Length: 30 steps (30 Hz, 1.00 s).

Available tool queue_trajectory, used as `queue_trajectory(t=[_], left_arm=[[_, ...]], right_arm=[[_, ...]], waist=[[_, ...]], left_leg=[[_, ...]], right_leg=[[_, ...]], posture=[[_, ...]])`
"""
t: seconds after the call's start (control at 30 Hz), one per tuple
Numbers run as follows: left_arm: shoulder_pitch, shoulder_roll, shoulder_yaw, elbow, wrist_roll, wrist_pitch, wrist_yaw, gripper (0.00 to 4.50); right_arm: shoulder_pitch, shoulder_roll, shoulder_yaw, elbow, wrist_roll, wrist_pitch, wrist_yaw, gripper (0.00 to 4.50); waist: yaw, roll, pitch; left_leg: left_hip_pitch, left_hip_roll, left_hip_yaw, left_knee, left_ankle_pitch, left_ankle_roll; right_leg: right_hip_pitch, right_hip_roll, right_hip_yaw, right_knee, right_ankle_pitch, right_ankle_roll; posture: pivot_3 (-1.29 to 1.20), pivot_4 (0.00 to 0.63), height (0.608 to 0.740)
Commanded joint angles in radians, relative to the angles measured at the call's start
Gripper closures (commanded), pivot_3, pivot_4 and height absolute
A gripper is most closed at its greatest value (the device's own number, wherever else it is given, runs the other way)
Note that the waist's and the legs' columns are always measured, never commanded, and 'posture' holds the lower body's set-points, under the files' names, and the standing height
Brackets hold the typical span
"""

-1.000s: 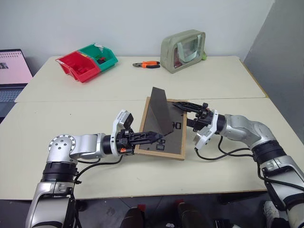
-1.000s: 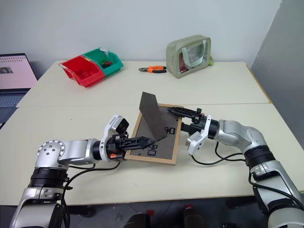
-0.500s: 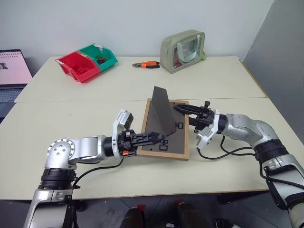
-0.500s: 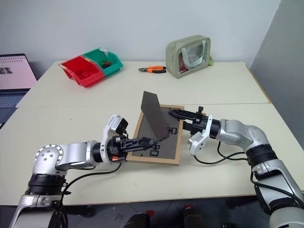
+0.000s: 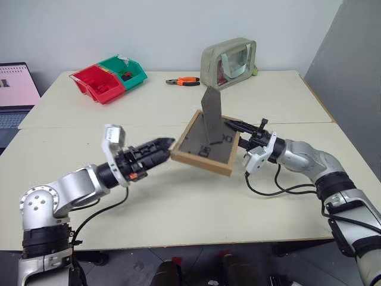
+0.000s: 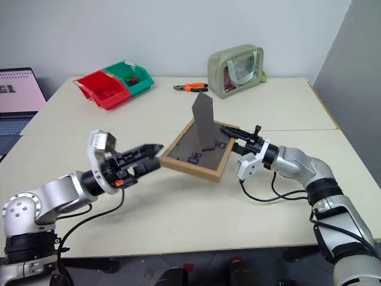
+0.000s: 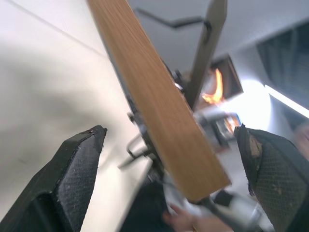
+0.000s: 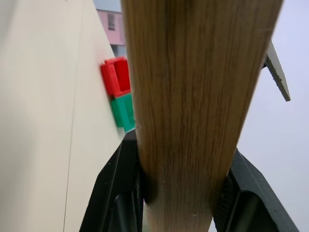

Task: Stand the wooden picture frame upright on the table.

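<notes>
The wooden picture frame [image 5: 205,149] hangs tilted over the table [image 5: 178,202], its dark back facing up and the easel stand [image 5: 211,110] folded out and pointing upward. My right gripper [image 5: 233,127] is shut on the frame's right edge; in the right wrist view both fingers [image 8: 120,193] press against the light wood [image 8: 193,96]. My left gripper [image 5: 168,144] is open at the frame's left corner. In the left wrist view its fingertips [image 7: 87,150] stand wide apart on either side of the wooden edge [image 7: 159,106], not touching it.
At the back of the table stand a red bin [image 5: 98,84] and a green bin [image 5: 128,70], orange-handled pliers [image 5: 184,80] and a grey-green pouch [image 5: 229,56]. A laptop [image 5: 15,89] sits off the left edge. A seam crosses the tabletop behind the frame.
The frame, held above the table by the left gripper before, is now held tilted by the right gripper. The left gripper came off the frame's back, opened wide and drew back to the left.
</notes>
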<state>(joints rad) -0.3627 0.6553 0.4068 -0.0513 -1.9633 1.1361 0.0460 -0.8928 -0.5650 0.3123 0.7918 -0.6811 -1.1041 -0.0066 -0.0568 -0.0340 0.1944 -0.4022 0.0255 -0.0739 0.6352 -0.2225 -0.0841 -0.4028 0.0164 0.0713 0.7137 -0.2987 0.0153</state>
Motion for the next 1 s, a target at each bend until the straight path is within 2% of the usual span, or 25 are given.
queue_trajectory(t=[0.03, 0.1, 0.17, 0.33, 0.43, 0.53, 0.7, 0.83, 0.9, 1.0], left_arm=[[0.026, 0.06, 0.107, -0.098, -0.008, -0.178, 0.194, 0.0], [0.084, 0.059, 0.154, -0.179, -0.007, -0.252, 0.262, 0.0], [0.166, 0.082, 0.168, -0.28, 0.059, -0.266, 0.288, 0.0], [0.287, 0.13, 0.095, -0.471, 0.231, -0.254, 0.247, 0.0], [0.306, 0.134, 0.027, -0.558, 0.405, -0.28, 0.193, 0.0], [0.315, 0.129, -0.023, -0.606, 0.517, -0.301, 0.152, 0.0], [0.369, 0.148, -0.116, -0.665, 0.763, -0.323, 0.074, 0.0], [0.434, 0.131, -0.168, -0.705, 1.014, -0.408, 0.042, 0.0], [0.451, 0.118, -0.191, -0.71, 1.094, -0.426, 0.037, 0.0], [0.47, 0.084, -0.211, -0.724, 1.142, -0.437, 0.016, 0.0]], right_arm=[[-0.057, 0.02, -0.046, 0.082, 0.1, 0.071, 0.012, 3.17], [-0.081, 0.059, -0.068, 0.143, 0.177, 0.135, 0.07, 3.17], [-0.105, 0.12, -0.105, 0.198, 0.296, 0.214, 0.187, 3.17], [-0.174, 0.306, -0.237, 0.273, 0.614, 0.506, 0.575, 3.17], [-0.246, 0.42, -0.347, 0.329, 0.803, 0.829, 0.844, 3.17], [-0.288, 0.465, -0.4, 0.365, 0.884, 1.011, 1.006, 3.17], [-0.297, 0.5, -0.381, 0.42, 0.868, 1.115, 1.131, 3.17], [-0.247, 0.531, -0.339, 0.469, 0.807, 1.104, 1.134, 3.17], [-0.232, 0.537, -0.332, 0.476, 0.789, 1.094, 1.119, 3.17], [-0.214, 0.545, -0.332, 0.478, 0.781, 1.1, 1.129, 3.17]], waist=[[0.0, 0.0, 0.0], [0.002, 0.0, 0.0], [-0.001, -0.001, 0.0], [0.0, -0.002, 0.001], [0.002, -0.001, 0.001], [0.006, 0.0, 0.001], [0.017, 0.0, 0.002], [0.015, 0.0, 0.002], [0.014, 0.0, 0.002], [0.011, 0.0, 0.002]], left_leg=[[0.0, 0.0, 0.0, 0.0, 0.0, 0.0], [0.0, 0.001, 0.0, 0.0, 0.0, 0.0], [0.0, 0.002, 0.001, 0.0, 0.0, 0.0], [0.001, 0.003, -0.001, 0.0, 0.0, 0.001], [0.002, 0.002, -0.003, 0.0, 0.0, 0.001], [0.003, 0.002, -0.004, -0.001, 0.0, 0.001], [0.002, 0.001, -0.003, -0.003, -0.001, 0.001], [0.003, 0.0, -0.002, -0.005, -0.001, 0.001], [0.003, 0.0, -0.002, -0.005, -0.001, 0.001], [0.003, 0.0, -0.002, -0.006, -0.001, 0.001]], right_leg=[[0.0, 0.0, 0.0, 0.0, 0.0, 0.0], [0.0, -0.001, 0.001, 0.0, 0.0, 0.0], [0.0, -0.001, 0.001, -0.001, 0.0, 0.0], [0.002, -0.001, 0.001, -0.001, 0.0, 0.0], [0.005, 0.0, -0.001, -0.001, 0.0, -0.001], [0.006, 0.001, -0.004, -0.002, 0.0, -0.001], [0.006, 0.0, -0.005, -0.006, 0.0, -0.001], [0.006, 0.001, -0.004, -0.007, 0.0, -0.001], [0.006, 0.001, -0.004, -0.007, 0.0, -0.001], [0.005, 0.001, -0.003, -0.007, 0.0, -0.001]], posture=[[0.0, 0.15, 0.74], [0.0, 0.15, 0.74], [0.0, 0.15, 0.74], [0.0, 0.15, 0.74], [0.0, 0.15, 0.74], [0.0, 0.15, 0.74], [0.0, 0.15, 0.74], [0.0, 0.15, 0.74], [0.0, 0.15, 0.74], [0.0, 0.15, 0.74]])
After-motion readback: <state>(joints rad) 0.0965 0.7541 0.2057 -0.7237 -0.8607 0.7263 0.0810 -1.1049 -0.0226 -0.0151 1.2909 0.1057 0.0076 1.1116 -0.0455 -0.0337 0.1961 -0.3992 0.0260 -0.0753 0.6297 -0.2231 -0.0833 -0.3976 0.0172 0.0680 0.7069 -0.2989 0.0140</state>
